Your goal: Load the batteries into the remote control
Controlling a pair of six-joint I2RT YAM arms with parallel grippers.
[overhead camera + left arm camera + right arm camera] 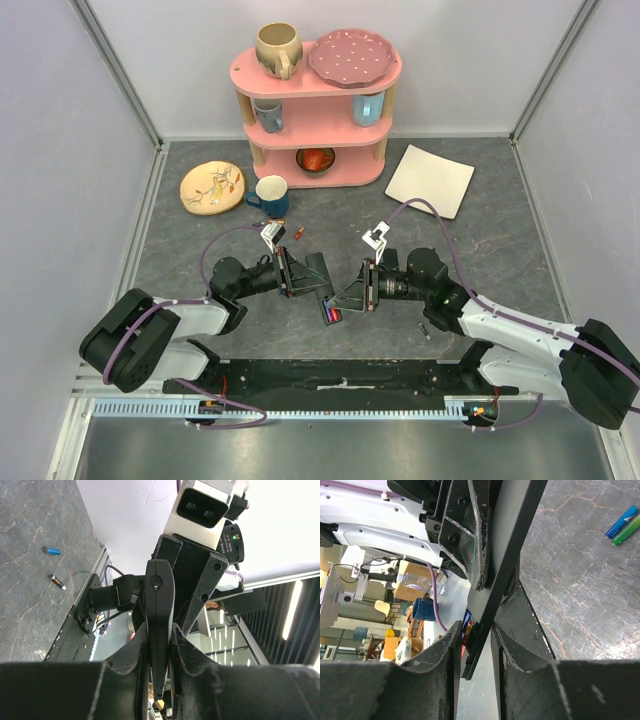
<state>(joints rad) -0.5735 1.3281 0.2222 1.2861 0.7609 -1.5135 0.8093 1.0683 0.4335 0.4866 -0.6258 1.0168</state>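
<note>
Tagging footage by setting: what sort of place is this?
Probably a robotics lab test cell, not a kitchen: white panels in aluminium posts enclose the grey table, a left arm and right arm sit on a black base, and the pink shelf of crockery looks like props.

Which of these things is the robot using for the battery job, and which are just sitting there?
For the job:
remote control, held by the left gripper and right gripper
loose batteries beside it
orange-red battery near the blue mug

Just lying about:
pink shelf
blue mug
flowered plate
white square plate
</note>
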